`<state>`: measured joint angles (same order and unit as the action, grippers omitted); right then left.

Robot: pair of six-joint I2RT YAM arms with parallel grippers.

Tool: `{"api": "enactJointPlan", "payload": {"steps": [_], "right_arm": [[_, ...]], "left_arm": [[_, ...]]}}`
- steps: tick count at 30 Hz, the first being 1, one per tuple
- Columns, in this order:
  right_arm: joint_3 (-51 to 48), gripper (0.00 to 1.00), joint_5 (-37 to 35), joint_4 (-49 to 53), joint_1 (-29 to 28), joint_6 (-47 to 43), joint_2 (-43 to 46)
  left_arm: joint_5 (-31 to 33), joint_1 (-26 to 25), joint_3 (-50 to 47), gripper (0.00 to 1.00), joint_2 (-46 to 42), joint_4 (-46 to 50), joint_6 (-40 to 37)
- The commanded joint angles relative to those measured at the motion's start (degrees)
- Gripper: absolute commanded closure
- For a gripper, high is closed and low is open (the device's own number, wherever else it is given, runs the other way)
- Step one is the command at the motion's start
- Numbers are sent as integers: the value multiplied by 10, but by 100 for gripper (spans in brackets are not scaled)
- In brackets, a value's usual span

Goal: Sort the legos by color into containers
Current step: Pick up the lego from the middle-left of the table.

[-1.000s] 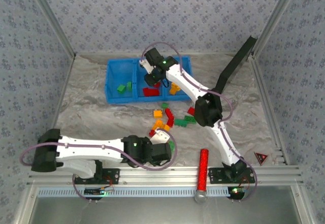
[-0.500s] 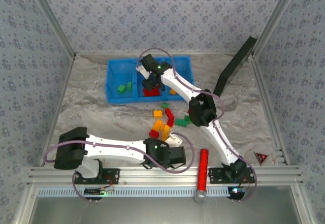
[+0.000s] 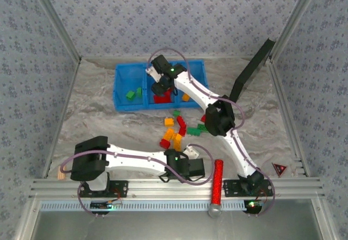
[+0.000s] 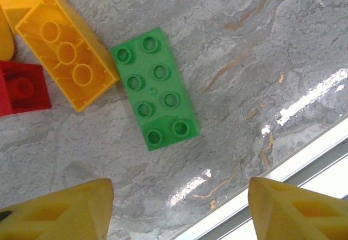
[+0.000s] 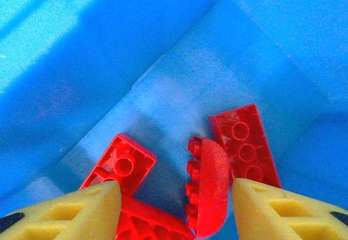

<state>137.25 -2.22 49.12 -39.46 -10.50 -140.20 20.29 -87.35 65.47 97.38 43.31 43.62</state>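
Surroundings, top view: a long red cylinder with a silver base (image 3: 217, 181) lies at 5 o'clock on the grey marbled table (image 3: 98, 120). A black slanted bar (image 3: 251, 69) stands at 2 o'clock and a small red triangle (image 3: 279, 169) at 4 o'clock. The right arm (image 3: 206, 101) crosses the tray's right end and the 3 o'clock edge of the pile, hiding bricks there.

Counts: the loose small plastic bricks (image 3: 176, 131) at table centre number about nine, with red, green and orange-yellow mixed. Left wrist view: one flat green eight-stud brick (image 4: 155, 88), an underside-up orange-yellow brick (image 4: 65, 60) against it at 10 o'clock, and a red brick (image 4: 22, 87) at 9 o'clock.

Containers: the bright blue slatted plastic tray (image 3: 122, 82) sits at 12 o'clock.
- Left compartment: two green bricks (image 3: 130, 94).
- Middle compartment: four red bricks (image 5: 247, 142).
- Right compartment: orange-yellow pieces (image 3: 186, 97), count unclear.

Left gripper (image 4: 179, 196): jaws wide, empty, with the green eight-stud brick just beyond the tips.

Right gripper (image 5: 175, 196): jaws part-open over the middle compartment, gripping nothing. An on-edge red brick (image 5: 209, 191) stands between the tips.
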Motion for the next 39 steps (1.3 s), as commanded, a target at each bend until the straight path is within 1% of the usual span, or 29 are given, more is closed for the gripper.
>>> {"api": "enactJointPlan", "payload": {"steps": [1,8,11,14,16,17,21,27,28,34,39], "right_arm": [[-4,41,4,10,4,9,60],[-26,37,76,40,23,61,122],[-112,36,74,11,30,81,185],[-231,35,59,-25,29,116,262],[-298,33,50,-35,30,138,308],[-316,33,51,-31,33,151,320],[-308,33,36,26,44,163,342],[-322,33,19,42,40,184,390],[-323,33,13,45,37,187,393],[-324,33,-20,67,25,197,399],[-328,33,-28,77,21,203,397]], "left_arm": [[-20,10,21,33,25,19,28],[-42,32,16,34,42,17,45],[-49,42,8,34,44,13,52],[-65,52,6,34,54,2,46],[-65,53,9,34,59,1,37],[-65,53,8,34,60,-2,34],[-78,65,-4,35,65,-13,33],[-104,87,-28,36,61,-40,3],[-104,92,-29,37,62,-56,-3],[-106,104,-14,38,83,-72,-49],[-114,107,-2,39,94,-77,-68]]}}
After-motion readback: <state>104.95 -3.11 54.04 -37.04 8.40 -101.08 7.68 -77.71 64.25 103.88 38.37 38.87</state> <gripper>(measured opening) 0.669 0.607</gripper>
